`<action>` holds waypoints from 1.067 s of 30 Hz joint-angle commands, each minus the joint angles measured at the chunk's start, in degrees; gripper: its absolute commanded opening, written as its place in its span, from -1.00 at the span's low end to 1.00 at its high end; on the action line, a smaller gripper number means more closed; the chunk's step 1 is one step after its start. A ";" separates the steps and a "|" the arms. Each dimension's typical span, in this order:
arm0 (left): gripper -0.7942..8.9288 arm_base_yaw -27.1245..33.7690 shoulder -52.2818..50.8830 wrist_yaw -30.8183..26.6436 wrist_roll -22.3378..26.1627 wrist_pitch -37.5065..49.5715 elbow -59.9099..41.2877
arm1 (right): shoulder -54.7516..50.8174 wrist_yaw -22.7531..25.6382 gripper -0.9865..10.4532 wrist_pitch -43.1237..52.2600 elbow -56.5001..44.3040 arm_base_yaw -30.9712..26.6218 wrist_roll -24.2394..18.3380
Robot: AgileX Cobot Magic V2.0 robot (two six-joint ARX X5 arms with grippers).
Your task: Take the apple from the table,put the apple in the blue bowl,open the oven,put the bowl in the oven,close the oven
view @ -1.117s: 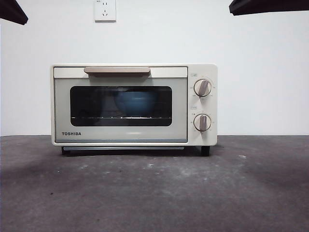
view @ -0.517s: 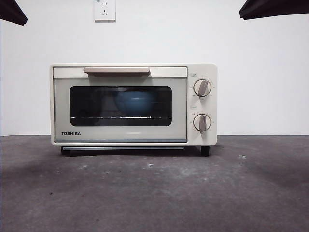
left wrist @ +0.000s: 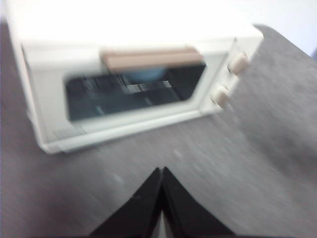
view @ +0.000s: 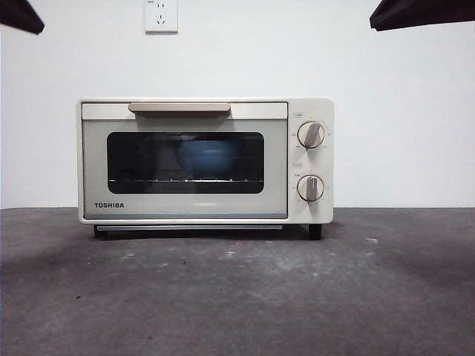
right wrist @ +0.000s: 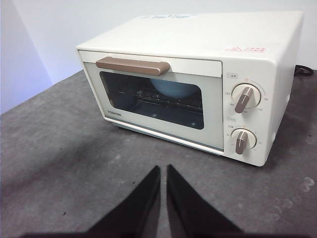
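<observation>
**Inspector:** Your oven (view: 205, 161) stands on the table (view: 237, 297) with its door shut flush. The blue bowl (view: 208, 158) sits inside on the rack, visible through the dark window, as the task wants. The apple I cannot make out (the glass is too dim), so take its place in the bowl as likely, not confirmed.

**Operator:** And the arms?

**Inspector:** Your left gripper (left wrist: 162, 171) has its jaws pressed together, holding nothing, above the table in front of the oven; that view is blurred. Your right gripper (right wrist: 163, 168) has its jaws nearly together, a thin gap showing, also empty and well apart from the handle (right wrist: 132, 65). Neither needs a hold: I judge the job essentially finished.
</observation>
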 commanded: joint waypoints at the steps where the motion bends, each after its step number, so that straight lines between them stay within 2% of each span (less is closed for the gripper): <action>1: -0.82 2.62 -1.57 -3.87 5.62 5.29 -1.18 | 0.13 0.20 -0.82 0.68 -0.02 0.35 -0.50; 8: -0.82 13.38 -14.03 -4.55 8.13 18.38 -13.73 | 0.13 0.22 -0.82 0.68 -0.02 0.33 -0.50; 15: -0.82 20.50 -28.74 -8.44 8.48 21.42 -27.56 | 0.13 0.22 -0.82 0.68 -0.02 0.33 -0.50; 21: -0.82 21.73 -34.91 -8.46 7.76 20.87 -35.30 | 0.13 0.22 -0.82 0.68 -0.02 0.35 -0.50; 28: -0.82 21.73 -37.38 -8.46 6.47 20.33 -40.98 | 0.13 0.22 -0.82 0.68 -0.02 0.35 -0.50; 32: -0.82 21.73 -39.82 -8.46 5.88 16.33 -42.40 | 0.13 0.22 -0.82 0.68 -0.02 0.35 -0.50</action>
